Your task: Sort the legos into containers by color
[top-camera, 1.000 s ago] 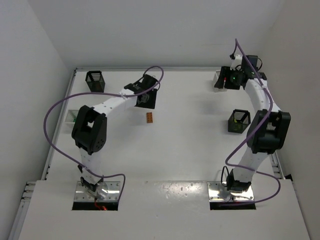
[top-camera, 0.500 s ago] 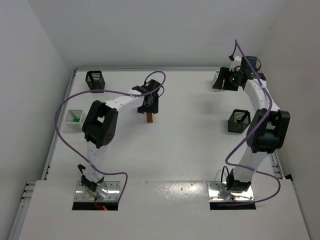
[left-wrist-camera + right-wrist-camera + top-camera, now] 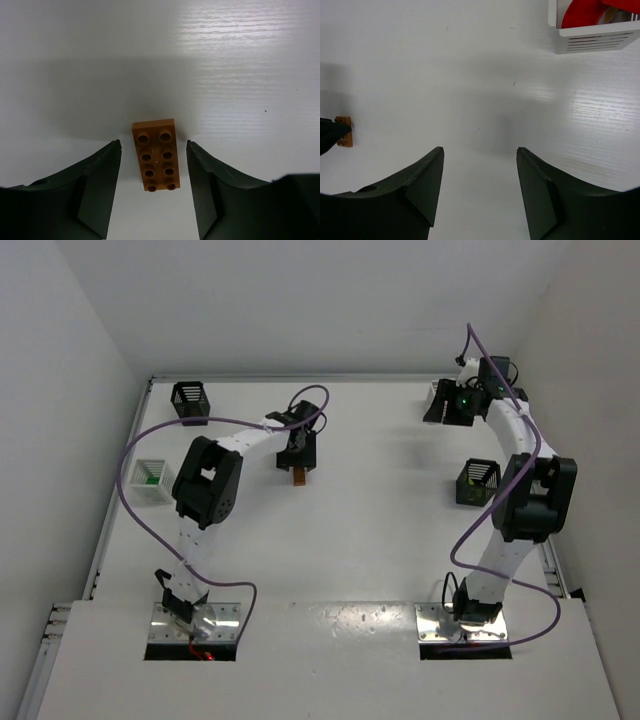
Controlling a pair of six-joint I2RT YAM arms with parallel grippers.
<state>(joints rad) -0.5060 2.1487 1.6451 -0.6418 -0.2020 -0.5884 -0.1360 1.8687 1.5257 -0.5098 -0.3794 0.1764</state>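
Orange lego lies flat, the left gripper open narrowly either side, not touching it; right gripper, well apart from it, gapes empty.

No text or label seems readable on anything.

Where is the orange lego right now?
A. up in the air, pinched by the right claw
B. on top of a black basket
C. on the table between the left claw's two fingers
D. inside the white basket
C: the left wrist view shows the orange lego lying flat on the table, between the open fingers of the left claw, with a gap on each side.
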